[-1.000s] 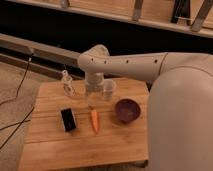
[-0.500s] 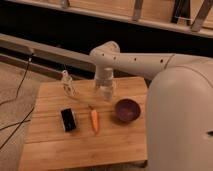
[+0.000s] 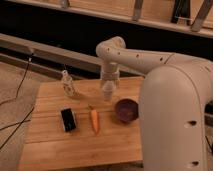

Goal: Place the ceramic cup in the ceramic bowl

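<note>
White ceramic cup [image 3: 107, 92] sits at the tip of the gripper [image 3: 108, 86], jaws spread wide over it, unclamped; it's on the desk [image 3: 50, 145] near the ceramic bowl [image 3: 126, 109]. Grasping step, I'd say. Next: close, lift, carry across to the bowl.

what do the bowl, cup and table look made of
bowl: dark maroon with a slight sheen, likely glazed ceramic. cup: plain white, probably ceramic too. table: pale boards with seams, looks wooden. The gripper hangs right over the cup.
</note>
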`<action>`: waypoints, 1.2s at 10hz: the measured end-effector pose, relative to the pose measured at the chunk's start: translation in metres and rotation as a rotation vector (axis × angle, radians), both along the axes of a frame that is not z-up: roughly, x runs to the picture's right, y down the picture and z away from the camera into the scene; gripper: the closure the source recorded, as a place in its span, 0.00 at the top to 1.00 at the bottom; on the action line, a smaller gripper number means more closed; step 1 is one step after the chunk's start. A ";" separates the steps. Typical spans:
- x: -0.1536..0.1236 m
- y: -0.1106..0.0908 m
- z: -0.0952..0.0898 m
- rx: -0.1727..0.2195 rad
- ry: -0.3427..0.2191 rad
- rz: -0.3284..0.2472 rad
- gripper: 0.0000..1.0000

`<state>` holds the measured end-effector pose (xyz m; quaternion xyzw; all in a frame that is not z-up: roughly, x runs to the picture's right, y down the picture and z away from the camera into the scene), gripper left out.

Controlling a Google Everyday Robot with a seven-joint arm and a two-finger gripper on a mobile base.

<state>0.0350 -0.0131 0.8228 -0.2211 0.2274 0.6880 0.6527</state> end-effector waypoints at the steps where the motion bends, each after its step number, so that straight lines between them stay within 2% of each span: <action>1: 0.006 -0.003 0.006 0.002 0.011 0.006 0.65; 4: 0.021 -0.003 0.022 -0.001 0.037 0.034 0.65; 7: 0.027 -0.004 0.035 0.011 0.021 0.061 0.65; 12: 0.028 0.009 0.050 0.011 0.000 0.042 0.65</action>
